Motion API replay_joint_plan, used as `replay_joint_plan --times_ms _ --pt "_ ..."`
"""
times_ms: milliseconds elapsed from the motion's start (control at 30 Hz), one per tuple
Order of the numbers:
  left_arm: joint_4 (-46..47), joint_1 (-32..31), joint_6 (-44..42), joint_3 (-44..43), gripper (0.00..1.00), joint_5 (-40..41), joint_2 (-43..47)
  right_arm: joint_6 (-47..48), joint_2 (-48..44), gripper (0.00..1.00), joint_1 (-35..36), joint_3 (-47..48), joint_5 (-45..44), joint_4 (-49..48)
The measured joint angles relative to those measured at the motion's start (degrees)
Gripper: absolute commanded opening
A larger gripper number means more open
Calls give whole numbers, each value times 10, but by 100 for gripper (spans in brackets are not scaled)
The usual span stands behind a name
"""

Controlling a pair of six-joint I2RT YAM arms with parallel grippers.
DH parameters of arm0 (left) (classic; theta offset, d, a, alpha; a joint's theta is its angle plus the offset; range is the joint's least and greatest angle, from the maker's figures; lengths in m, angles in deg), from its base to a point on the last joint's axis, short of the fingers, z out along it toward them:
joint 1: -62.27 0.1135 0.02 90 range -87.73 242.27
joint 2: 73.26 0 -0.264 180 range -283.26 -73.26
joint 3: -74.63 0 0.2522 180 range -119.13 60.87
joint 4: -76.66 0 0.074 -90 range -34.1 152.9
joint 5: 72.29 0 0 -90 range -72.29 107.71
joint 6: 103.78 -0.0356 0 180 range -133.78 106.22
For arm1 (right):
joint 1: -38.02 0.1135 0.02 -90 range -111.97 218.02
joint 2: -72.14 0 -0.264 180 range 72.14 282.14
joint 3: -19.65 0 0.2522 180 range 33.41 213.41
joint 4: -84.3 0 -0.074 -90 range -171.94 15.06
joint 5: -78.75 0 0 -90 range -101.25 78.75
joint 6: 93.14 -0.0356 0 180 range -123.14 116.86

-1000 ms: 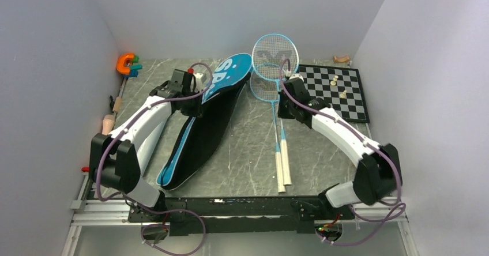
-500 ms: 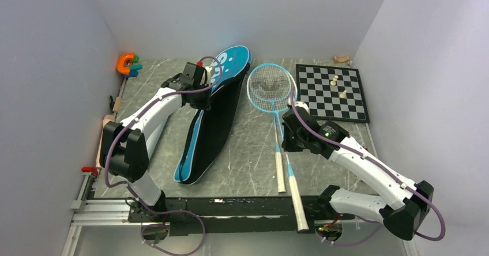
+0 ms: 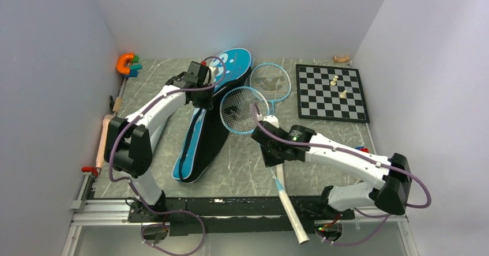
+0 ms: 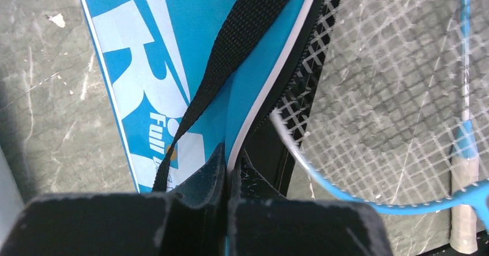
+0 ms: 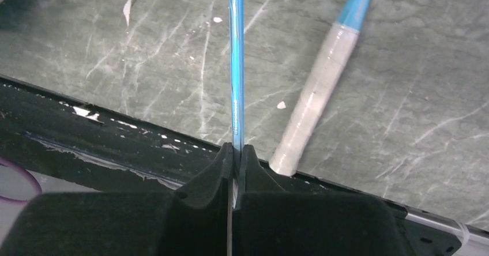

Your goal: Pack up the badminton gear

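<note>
**Two rackets by the bag (image 3: pixel 237 64), both pincers clenched**

We find the blue "SPORT" bag lying lengthwise on the left half of the grey table (image 3: pixel 248 164), with its printed end toward the far wall and its black side turned to the right. Its black strap (image 4: pixel 228 51) runs slantwise across the blue face.

The first racket (image 3: pixel 242 109) has its head just right of the bag. In the left wrist view its rim reaches over the bag's black part. Its white handle sticks out past the black rail (image 3: pixel 230 207) at the near edge.

The second racket (image 3: pixel 271 82) lies on the table between the bag's top and the chessboard (image 3: pixel 323 103). Its head meets the first racket's head. Its shaft passes under the right arm, and its white handle (image 5: pixel 314 115) rests flat on the table.

The left gripper (image 4: pixel 228 164) is closed tight on the bag's white-piped edge, high up near the printed end. The right gripper (image 5: pixel 235 149) is clamped on the first racket's thin blue shaft, just above the handle.

Three pale pieces stand on the chessboard at the far right. An orange clamp (image 3: pixel 125 63) sits in the far left corner, well apart from the gear.
</note>
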Motion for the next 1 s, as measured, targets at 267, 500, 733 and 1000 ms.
replay_joint_plan --times_ms 267,500,733,1000 --pt "1 -7 -6 0 0 -40 0 16 100 0 7 63 -1 -40" --pt "6 -7 -19 22 0 -95 19 43 196 0 -12 125 -5 -93" --pt "5 -7 -31 45 0 -141 59 49 237 0 -49 139 -7 -163" --pt "3 -7 -42 60 0 -181 87 19 247 0 -94 139 -3 -289"
